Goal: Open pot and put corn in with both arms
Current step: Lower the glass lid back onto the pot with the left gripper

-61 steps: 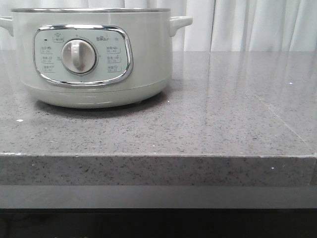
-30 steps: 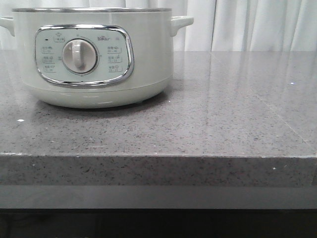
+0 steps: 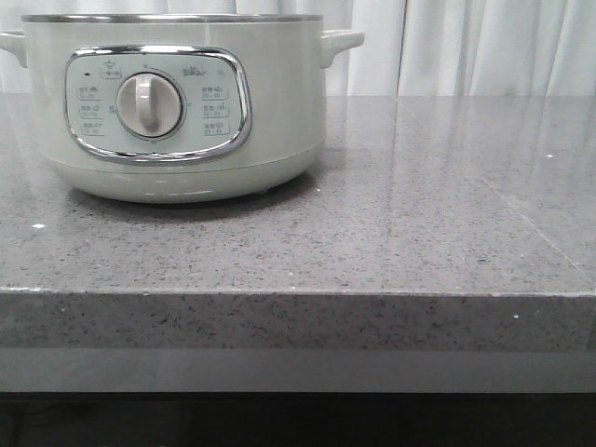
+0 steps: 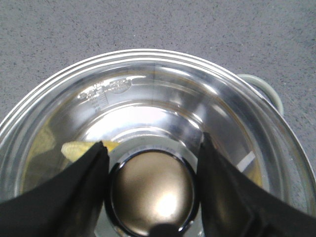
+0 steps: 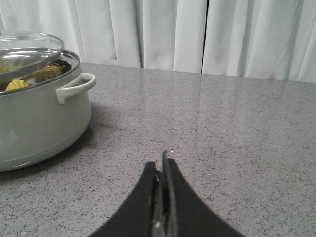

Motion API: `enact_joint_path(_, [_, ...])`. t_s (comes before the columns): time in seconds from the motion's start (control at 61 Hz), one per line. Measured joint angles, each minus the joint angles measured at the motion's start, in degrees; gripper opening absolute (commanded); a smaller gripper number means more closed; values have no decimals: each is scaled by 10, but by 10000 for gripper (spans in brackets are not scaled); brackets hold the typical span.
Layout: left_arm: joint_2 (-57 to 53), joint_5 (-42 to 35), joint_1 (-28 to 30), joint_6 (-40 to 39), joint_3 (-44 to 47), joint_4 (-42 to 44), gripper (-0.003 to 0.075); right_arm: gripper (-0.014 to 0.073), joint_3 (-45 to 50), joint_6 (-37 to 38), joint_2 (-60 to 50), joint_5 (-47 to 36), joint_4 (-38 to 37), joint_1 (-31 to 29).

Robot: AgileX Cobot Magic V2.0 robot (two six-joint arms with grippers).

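Observation:
The pale grey-green pot (image 3: 177, 112) stands at the counter's left, its dial (image 3: 147, 104) facing me. In the left wrist view my left gripper (image 4: 153, 140) is shut on the bronze knob (image 4: 154, 192) of the steel-rimmed glass lid (image 4: 148, 98). The yellow corn (image 4: 74, 148) shows through the glass, inside the pot. In the right wrist view the lid (image 5: 29, 47) hangs slightly above the pot (image 5: 34, 123), tilted, and the corn (image 5: 17, 84) lies inside. My right gripper (image 5: 162, 160) is shut and empty, low over the counter to the pot's right. Neither gripper shows in the front view.
The grey speckled counter (image 3: 419, 205) runs right of the pot, with its front edge (image 3: 298, 293) near me. White curtains (image 5: 197, 34) hang behind it. The pot's side handle (image 5: 74, 86) sticks out toward the right arm.
The pot sits in the same place in the front view as one second ago. Nothing there differs.

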Motion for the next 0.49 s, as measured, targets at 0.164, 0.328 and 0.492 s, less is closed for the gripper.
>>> enact_joint_path(0.164, [22, -1, 0, 0, -11, 2, 260, -67, 0, 0, 0, 0, 0, 0])
enact_joint_path(0.328, [25, -2, 0, 0, -14, 6, 260, -67, 0, 0, 0, 0, 0, 0])
enact_joint_path(0.492, [37, -10, 0, 0, -14, 6, 260, -67, 0, 0, 0, 0, 0, 0])
